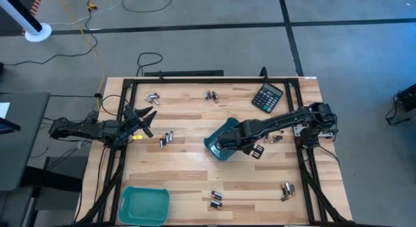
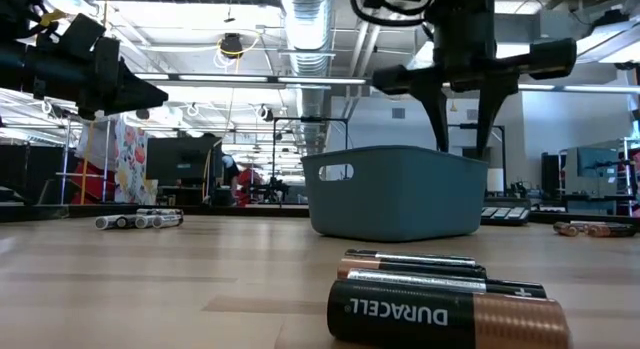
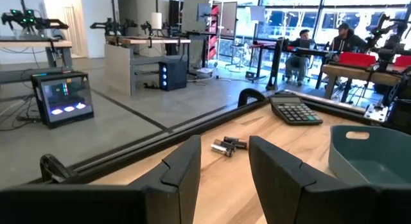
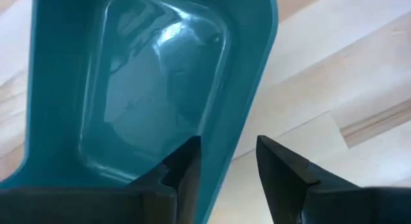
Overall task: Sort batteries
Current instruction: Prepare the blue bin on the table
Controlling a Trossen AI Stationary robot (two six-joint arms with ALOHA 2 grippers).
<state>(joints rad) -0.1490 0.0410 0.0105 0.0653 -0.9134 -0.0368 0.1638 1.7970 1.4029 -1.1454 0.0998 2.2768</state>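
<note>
The right gripper's fingers stand apart with nothing between them, hanging over the near rim of a smooth, glossy teal tray at mid-surface. The batteries, small dark cylinders with coppery ends, lie scattered in clusters across the pale wood-plank surface, none beneath these fingers. The left gripper's fingers are also parted and empty at the left edge. A second teal tray sits at the front corner.
</note>
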